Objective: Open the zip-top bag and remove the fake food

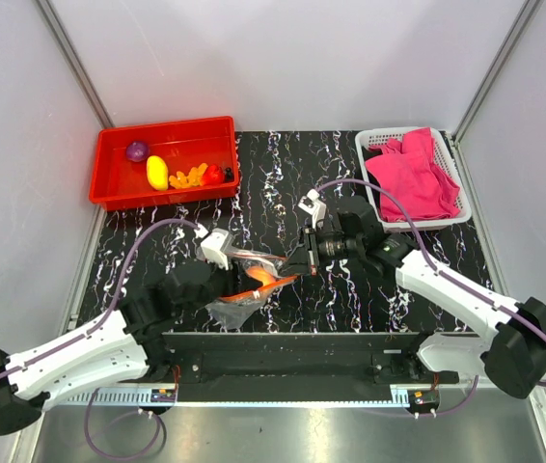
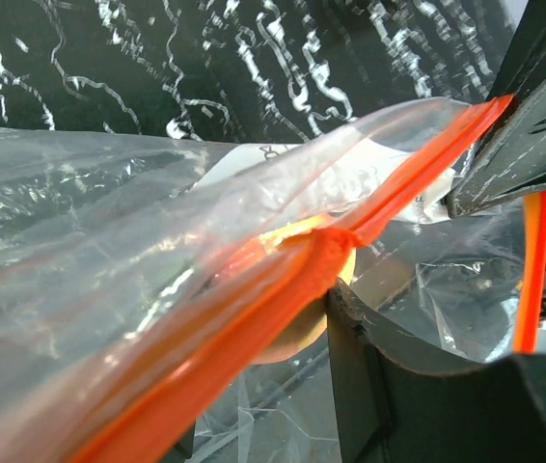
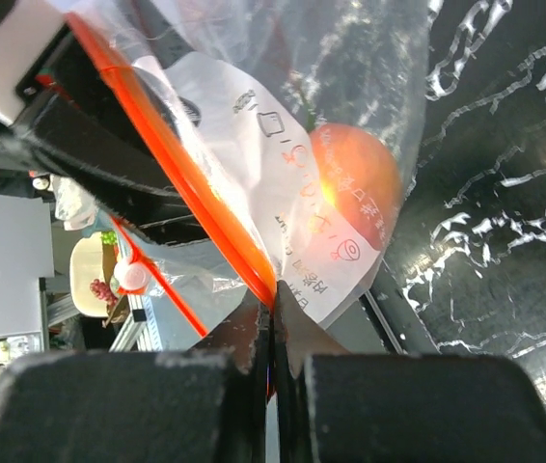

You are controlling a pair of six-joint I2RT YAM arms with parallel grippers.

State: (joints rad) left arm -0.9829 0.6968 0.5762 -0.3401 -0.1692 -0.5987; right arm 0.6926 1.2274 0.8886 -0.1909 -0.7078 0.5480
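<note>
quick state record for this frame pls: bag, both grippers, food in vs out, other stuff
bag: zip-top bag at table centre between the two grippers, crumpled
right gripper: shut on the end of the zip strip
left gripper: at the bag's mouth, a finger under the zip strip; grip unclear
in bag: orange ball
in red tray: yellow fruit, purple piece, orange bits, red piece
other: pink cloth in white basket
</note>
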